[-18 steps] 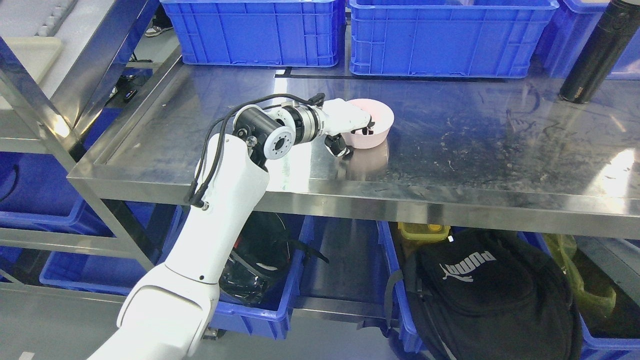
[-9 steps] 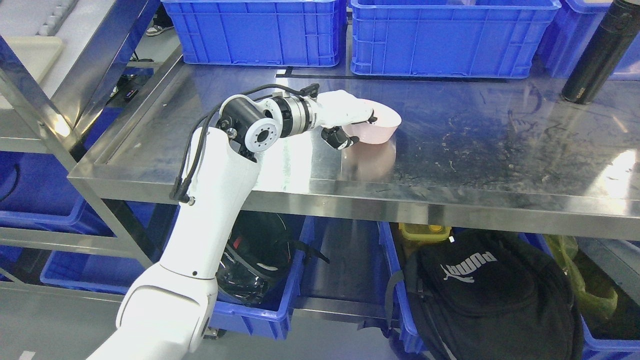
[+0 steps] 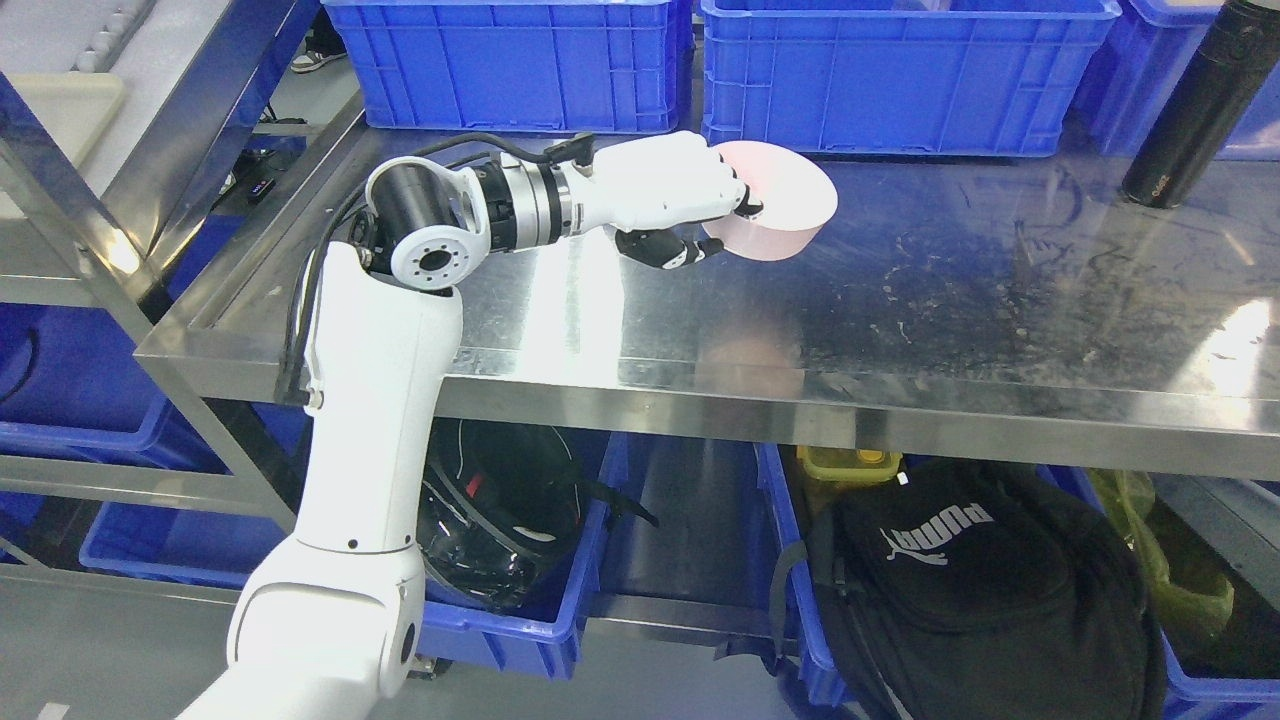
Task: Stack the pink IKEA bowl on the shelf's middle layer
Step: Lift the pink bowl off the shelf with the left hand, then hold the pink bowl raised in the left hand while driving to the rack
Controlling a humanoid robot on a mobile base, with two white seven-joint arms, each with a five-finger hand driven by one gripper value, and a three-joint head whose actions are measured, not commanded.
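Observation:
A pink bowl [image 3: 778, 205] hangs in the air above the steel shelf [image 3: 900, 300], tilted slightly, its open top facing up. My left hand [image 3: 705, 225] is shut on the bowl's left rim, with the thumb under it and the other fingers over the edge. The white left arm rises from the lower left and bends at the elbow over the shelf's front edge. A faint pink reflection of the bowl shows on the steel near the front lip. The right arm is out of sight.
Two blue crates [image 3: 510, 60] [image 3: 900, 70] line the back of the shelf. A black bottle [image 3: 1195, 110] stands at the far right. Below the shelf lie a black backpack [image 3: 980, 590], a helmet [image 3: 500, 530] in a blue bin and a yellow container [image 3: 845, 462].
My left hand has lifted the pink bowl off the shelf surface and carried it up and to the right, tipping it only slightly. The elbow has swung left.

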